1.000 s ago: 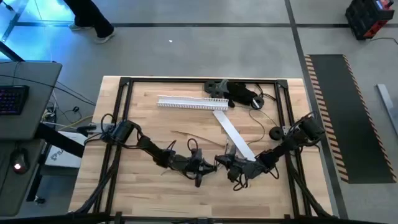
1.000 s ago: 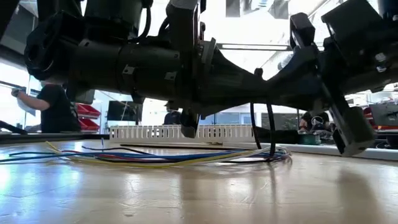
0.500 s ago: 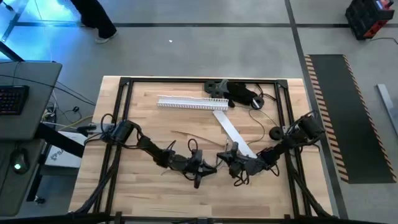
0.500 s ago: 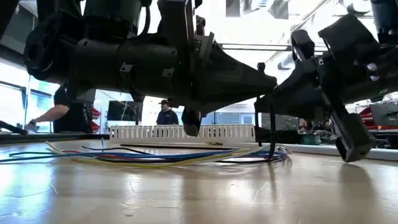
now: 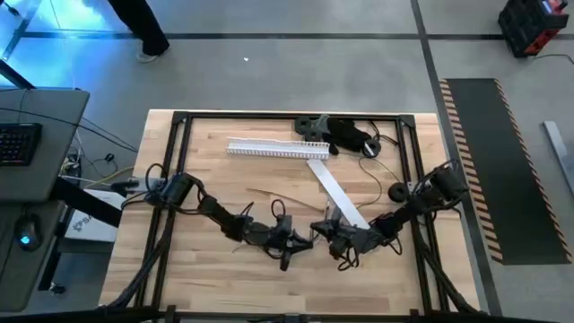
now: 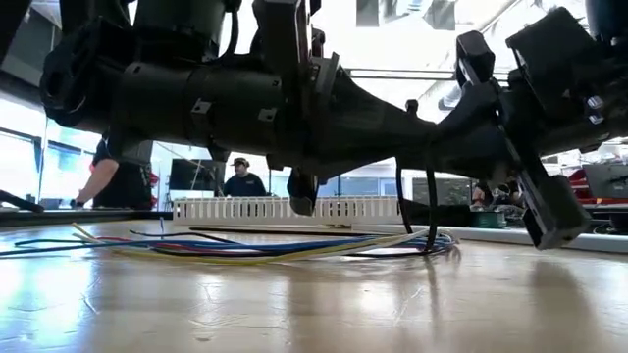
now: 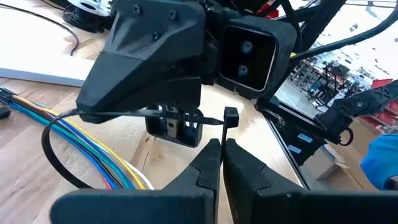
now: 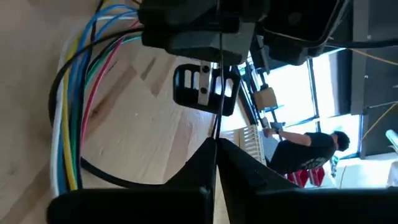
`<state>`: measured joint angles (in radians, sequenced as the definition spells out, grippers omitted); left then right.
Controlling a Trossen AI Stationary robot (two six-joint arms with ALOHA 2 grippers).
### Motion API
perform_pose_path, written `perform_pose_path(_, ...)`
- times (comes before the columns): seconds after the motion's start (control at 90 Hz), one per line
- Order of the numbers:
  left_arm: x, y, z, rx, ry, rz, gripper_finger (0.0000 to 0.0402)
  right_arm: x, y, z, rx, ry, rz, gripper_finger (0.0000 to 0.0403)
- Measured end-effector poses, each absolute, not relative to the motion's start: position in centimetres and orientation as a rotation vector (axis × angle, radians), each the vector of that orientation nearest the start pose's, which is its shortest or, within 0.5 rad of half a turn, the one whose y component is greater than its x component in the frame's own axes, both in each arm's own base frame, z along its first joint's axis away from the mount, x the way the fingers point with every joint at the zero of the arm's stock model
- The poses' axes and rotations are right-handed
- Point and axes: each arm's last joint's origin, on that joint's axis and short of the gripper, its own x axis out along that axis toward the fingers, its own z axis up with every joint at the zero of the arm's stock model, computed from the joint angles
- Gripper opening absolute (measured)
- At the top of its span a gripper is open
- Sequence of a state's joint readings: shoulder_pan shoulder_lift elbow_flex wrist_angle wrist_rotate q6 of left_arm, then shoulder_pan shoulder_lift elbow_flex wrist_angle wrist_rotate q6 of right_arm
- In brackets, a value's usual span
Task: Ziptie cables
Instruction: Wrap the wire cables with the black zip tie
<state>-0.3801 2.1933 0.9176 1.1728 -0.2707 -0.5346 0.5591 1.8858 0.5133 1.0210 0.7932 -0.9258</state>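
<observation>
Black plastic looped loosely around the cables [image 7: 93, 165] where we worked near the middle of the wooden worktop [image 5: 206, 269]: the zip tie [image 7: 56, 155] circled the coloured bunch but had not been drawn tight. Our left gripper [image 7: 219, 149] had its fingers pressed together on the thin strap just beside the tie's small square head [image 7: 231, 116], and our right gripper [image 8: 214, 146], facing it nose to nose, had its fingers likewise pinched on the strap. We judged the step in hand to be threading, with the tail's tip at the head but not yet through it. The next move, we thought, called for one side to hold the head steady while the other fed the tail through it. From above, the two wrists hid the tie and the bundle beneath them, and we could not tell exactly which part of the strap each gripper held.
</observation>
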Motion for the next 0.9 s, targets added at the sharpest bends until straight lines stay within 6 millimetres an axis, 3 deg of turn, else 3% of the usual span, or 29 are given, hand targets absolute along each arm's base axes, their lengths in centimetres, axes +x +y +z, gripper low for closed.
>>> perform_pose_path(0.9, 37.22, -14.05, 9.1, -0.496, 0.125, -0.081, 0.0, 25.9, 13.4, 9.61, -1.109, 0.336, -0.049, 0.0)
